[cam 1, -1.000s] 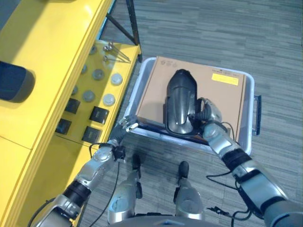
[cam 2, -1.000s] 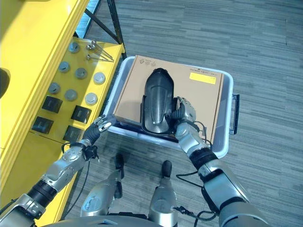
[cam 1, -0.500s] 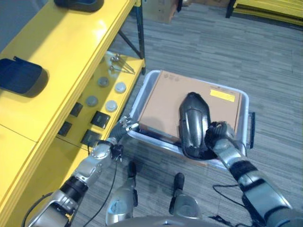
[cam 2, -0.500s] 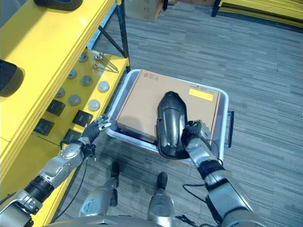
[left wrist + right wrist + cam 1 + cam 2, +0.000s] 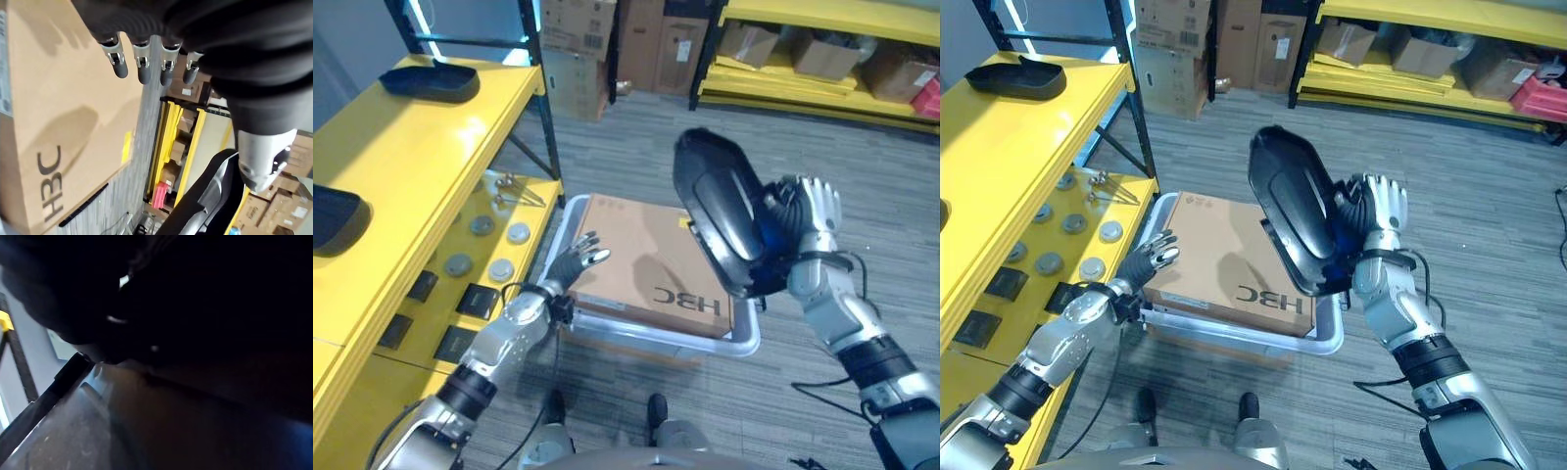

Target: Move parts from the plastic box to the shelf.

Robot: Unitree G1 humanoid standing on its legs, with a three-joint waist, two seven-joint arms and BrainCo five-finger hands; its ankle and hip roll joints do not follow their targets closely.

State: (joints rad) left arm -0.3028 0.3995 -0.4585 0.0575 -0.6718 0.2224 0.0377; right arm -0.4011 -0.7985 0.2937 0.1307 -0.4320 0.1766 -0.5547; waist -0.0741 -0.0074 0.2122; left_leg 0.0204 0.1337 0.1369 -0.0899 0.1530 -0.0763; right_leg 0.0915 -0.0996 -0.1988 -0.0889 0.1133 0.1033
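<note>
**Black part held up above the plastic box**

Nearest, the left hand [image 5: 576, 264] reaches with its fingers spread and relaxed over the left edge of the cardboard box [image 5: 641, 262], holding nothing. That cardboard box lies in the plastic box [image 5: 741, 343] on the floor. Above it, the right hand [image 5: 1371, 211] clasps the long black part [image 5: 1295, 208], raised and tilted in the air. Further left stands the yellow shelf [image 5: 406, 166], carrying another black part [image 5: 429, 81].

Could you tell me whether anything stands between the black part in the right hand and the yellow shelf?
The left hand does. The right hand holds the black part up above the cardboard box in the plastic box. The left hand hovers low at the box's edge, on the way to the shelf.
</note>
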